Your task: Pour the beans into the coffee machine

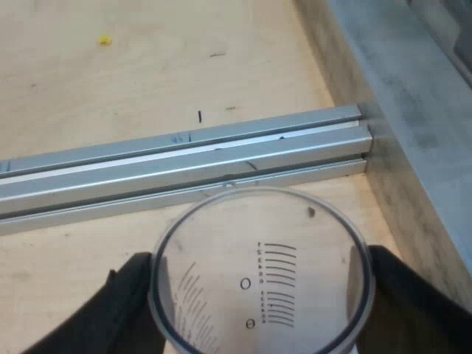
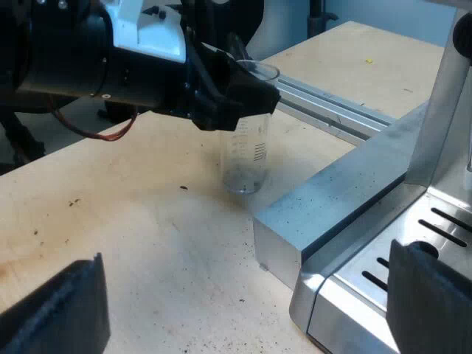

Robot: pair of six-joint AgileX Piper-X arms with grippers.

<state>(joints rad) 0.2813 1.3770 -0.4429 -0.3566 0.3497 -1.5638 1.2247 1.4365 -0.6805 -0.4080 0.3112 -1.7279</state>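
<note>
While upright, measuring glass [image 1: 259,254] in left pincer [image 1: 262,293].

The pale plywood surface [image 1: 147,74] carries an aluminium rail [image 1: 184,166] lying flat across it, its end meeting a grey metal block [image 2: 332,199] beside the espresso machine [image 2: 435,133]. A yellow speck [image 1: 105,40] and dark crumbs [image 2: 183,187] lie scattered.

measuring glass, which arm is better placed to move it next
Left: the left hand grips the measuring glass near its rim; the right hand is open, apart from it, by the espresso machine.
</note>
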